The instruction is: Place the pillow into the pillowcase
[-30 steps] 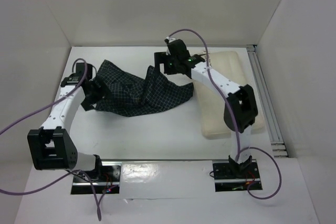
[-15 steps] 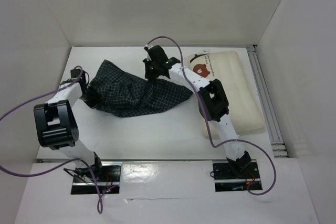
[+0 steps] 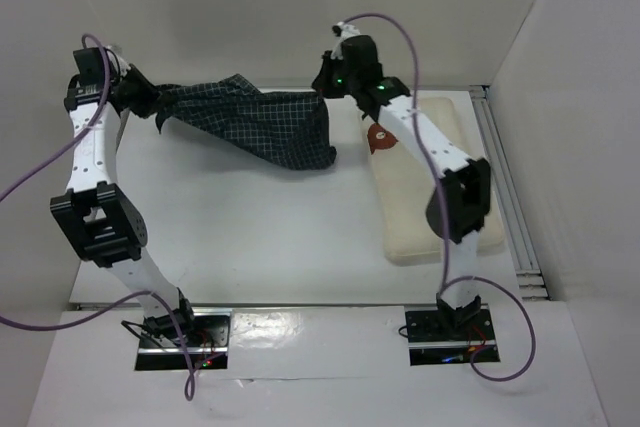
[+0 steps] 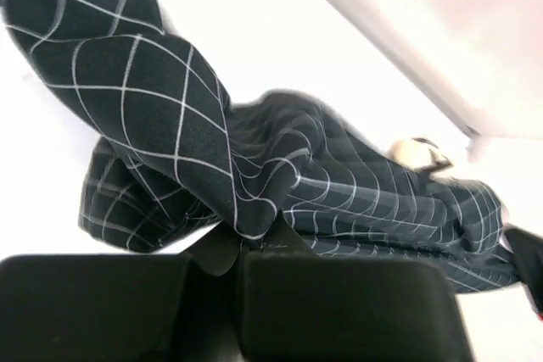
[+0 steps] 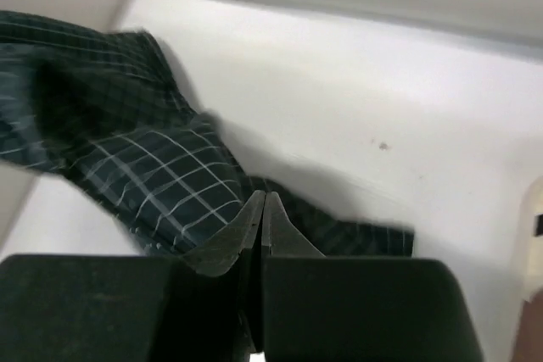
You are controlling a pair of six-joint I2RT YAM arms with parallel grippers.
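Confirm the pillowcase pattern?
The pillowcase is dark navy with thin white grid check; clearest in left wrist view.

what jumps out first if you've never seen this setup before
The dark navy grid-checked fabric pillowcase catches the eye first: it hangs stretched across the far side of the scene, pinched at one end by the left end effector and at the other by the right end effector. Next, the cream-white rectangular soft pillow with its brown bear print lies flat at the right, partly under the right arm.
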